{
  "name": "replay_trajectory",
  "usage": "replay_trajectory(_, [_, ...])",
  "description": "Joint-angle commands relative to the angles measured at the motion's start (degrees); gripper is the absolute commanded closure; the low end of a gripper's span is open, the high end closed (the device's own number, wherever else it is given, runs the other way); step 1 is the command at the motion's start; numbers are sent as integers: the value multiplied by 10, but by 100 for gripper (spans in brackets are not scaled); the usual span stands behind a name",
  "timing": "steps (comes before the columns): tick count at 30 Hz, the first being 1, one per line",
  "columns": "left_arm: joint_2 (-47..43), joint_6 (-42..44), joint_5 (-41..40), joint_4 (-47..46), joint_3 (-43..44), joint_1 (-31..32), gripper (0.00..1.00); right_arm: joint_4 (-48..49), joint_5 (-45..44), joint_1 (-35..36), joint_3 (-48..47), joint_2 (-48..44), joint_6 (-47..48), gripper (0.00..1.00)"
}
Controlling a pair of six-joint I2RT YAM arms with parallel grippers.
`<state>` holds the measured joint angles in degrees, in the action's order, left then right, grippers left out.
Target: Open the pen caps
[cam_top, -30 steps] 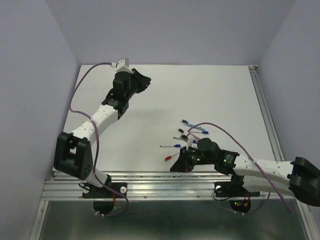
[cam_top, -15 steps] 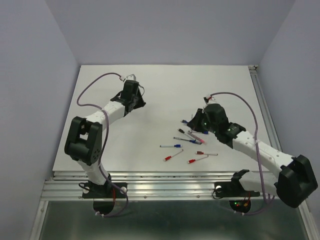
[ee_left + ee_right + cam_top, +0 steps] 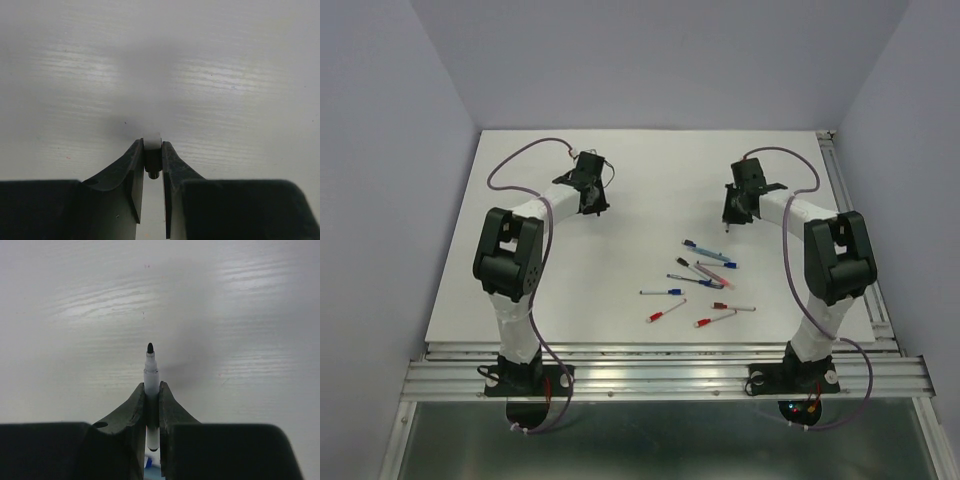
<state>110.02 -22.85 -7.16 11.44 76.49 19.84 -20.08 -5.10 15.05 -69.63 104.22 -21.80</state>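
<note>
Lavender walls point(image 3: 670, 60) enclose a white counter point(image 3: 620, 240). The right jaws, a little right of the counter's middle, are clamped on a thin white-barrelled pen point(image 3: 150, 372), its bare black tip pointing out over the surface. The left jaws, a little left of the middle, pinch a short black pen cap. Loose stick pens with blue, red and black ends point(image 3: 660, 292) lie scattered mid-counter, nearer the right arm.
</note>
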Motion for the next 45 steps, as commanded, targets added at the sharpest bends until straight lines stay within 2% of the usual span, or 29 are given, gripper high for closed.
replay_trajectory(1, [24,15,-9,27,43,-3,97,-31,-15,-9,-67,33,31,94])
replay_trajectory(6, [46,10,-1,36,67,-5,92,-41,-24,-10,-96,86,41,91])
replay_trajectory(12, [67,5,-7,56,96,-5,87,-48,-23,-11,-106,104,36,89])
replay_trajectory(14, [78,8,-3,69,104,-5,85,-50,-22,-10,-104,105,33,84])
replay_trajectory(15, [83,6,-3,76,116,-5,80,-52,-23,-11,-104,105,31,80])
replay_trajectory(16, [90,5,-4,82,120,-5,80,-54,-25,-10,-103,105,31,79])
replay_trajectory(21, [91,4,-1,89,120,-5,56,-57,-32,-10,-90,89,26,71])
replay_trajectory(24, [85,6,7,87,118,-6,47,-58,-37,-11,-87,82,24,68])
replay_trajectory(32, [50,16,49,76,123,-5,23,-88,-55,-11,-104,48,36,46])
replay_trajectory(35, [21,19,69,71,119,-5,18,-84,-33,-10,-102,20,43,37])
replay_trajectory(36, [11,19,69,68,114,-5,14,-82,-25,-11,-95,-1,49,30])
replay_trajectory(39, [-27,16,87,62,97,-5,8,-72,15,-11,-83,-54,54,18])
replay_trajectory(40, [-37,14,91,60,92,-5,7,-71,23,-11,-74,-67,52,2])
replay_trajectory(43, [-103,4,90,44,53,-5,6,-64,48,-10,-44,-128,50,0])
replay_trajectory(44, [-122,-6,85,28,24,-5,1,-66,48,-10,-39,-148,41,0])
replay_trajectory(45, [-141,-10,76,17,6,-5,1,-66,63,-11,-33,-165,34,0])
